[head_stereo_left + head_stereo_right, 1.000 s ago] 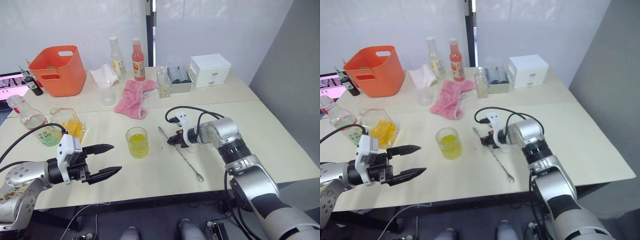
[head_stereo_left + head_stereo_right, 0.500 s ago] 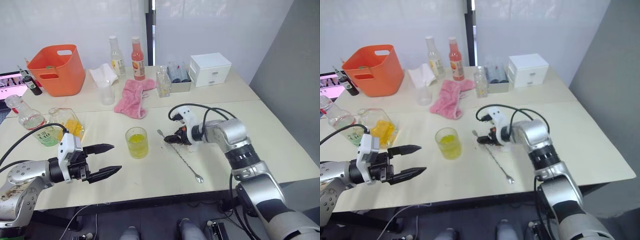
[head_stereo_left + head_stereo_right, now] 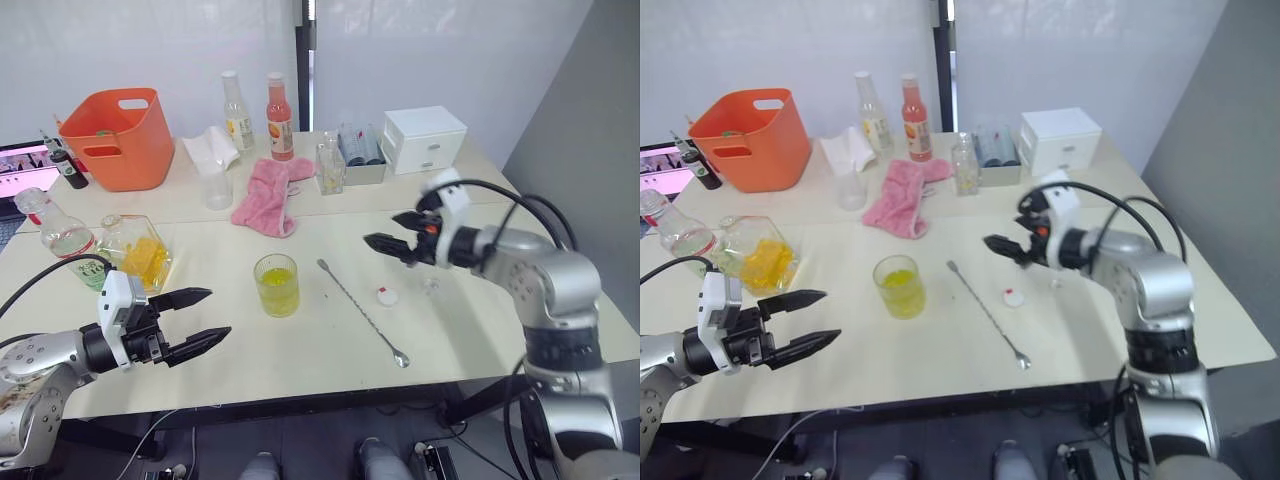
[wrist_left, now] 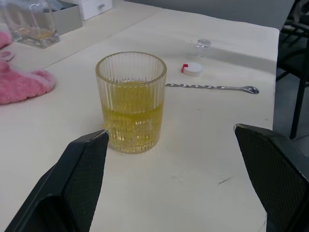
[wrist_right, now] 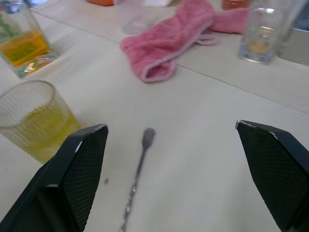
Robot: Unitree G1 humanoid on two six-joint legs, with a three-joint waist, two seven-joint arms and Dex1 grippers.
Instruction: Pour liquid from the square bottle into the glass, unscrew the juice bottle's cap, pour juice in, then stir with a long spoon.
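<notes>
Left eye view: glass (image 3: 276,285), part full of yellow liquid, stood mid-table w/ long spoon (image 3: 360,311) lying flat just right of it and cap (image 3: 386,295) beside the stem. Right gripper (image 3: 381,243) hung above the table, jaws spread, empty. Left gripper (image 3: 196,317) was low near the front edge, jaws spread, empty, aimed at glass.

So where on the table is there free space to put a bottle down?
Bare patches: the front edge between the glass and the left hand, and right of the spoon and cap. The back row around the pink cloth is crowded.
</notes>
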